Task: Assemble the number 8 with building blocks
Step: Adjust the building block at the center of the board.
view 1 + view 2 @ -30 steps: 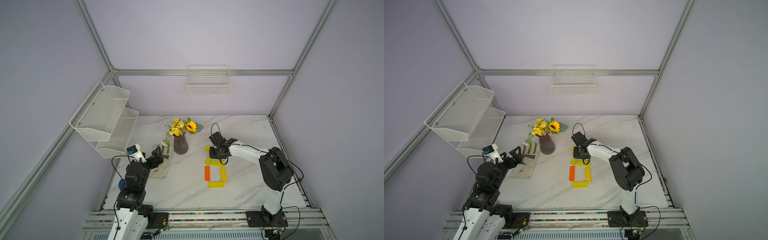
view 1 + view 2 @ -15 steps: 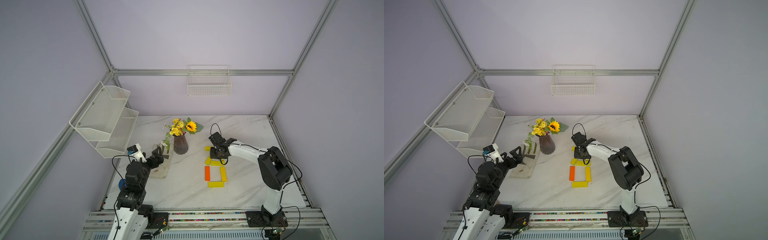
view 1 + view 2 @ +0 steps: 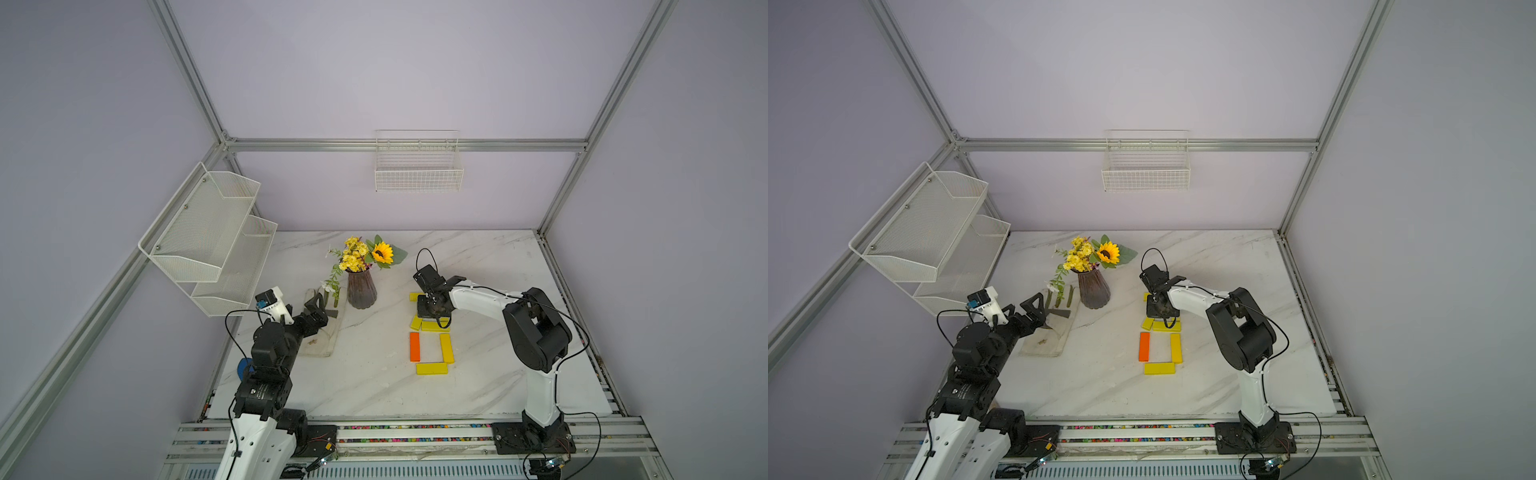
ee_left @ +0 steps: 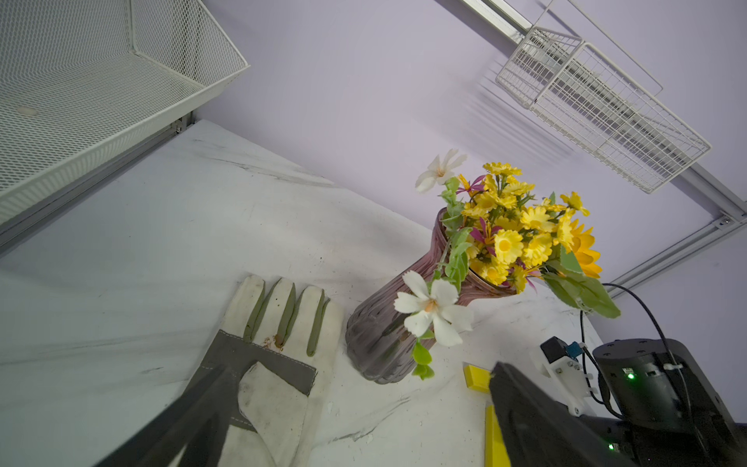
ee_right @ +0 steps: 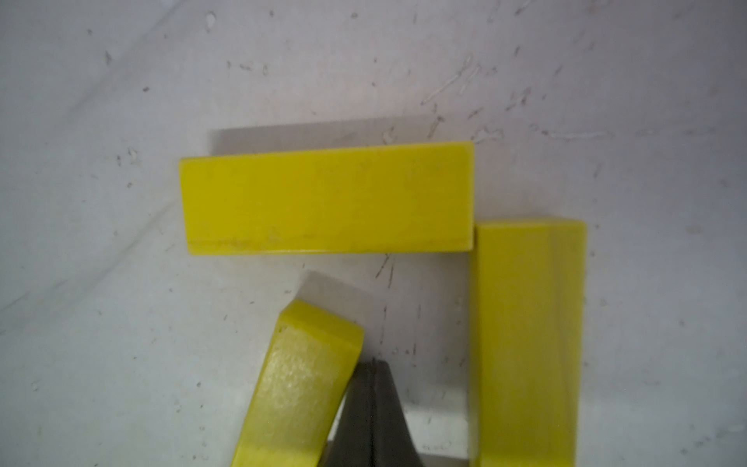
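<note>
number 8 (image 3: 435,325) half built on the tabletop (image 3: 353,386): near loop closed, orange bar (image 3: 414,346) at left, far loop's left yellow bar (image 5: 299,388) askew beside the right end effector's (image 5: 374,404) clenched, empty tips; left end effector (image 3: 321,307) released.

Loads of bare marble (image 3: 374,390) in front of and behind the bars (image 3: 432,368), easy pass there. Cramped at the far end: right gripper (image 5: 374,376), fingers pinched together, squeezed between a tilted yellow bar (image 5: 299,384) and a straight yellow bar (image 5: 525,343), third bar (image 5: 327,198) just ahead. Left side blocked by vase (image 3: 361,291) and glove (image 3: 322,336) (left gripper (image 3: 322,307) spread wide over it).
</note>
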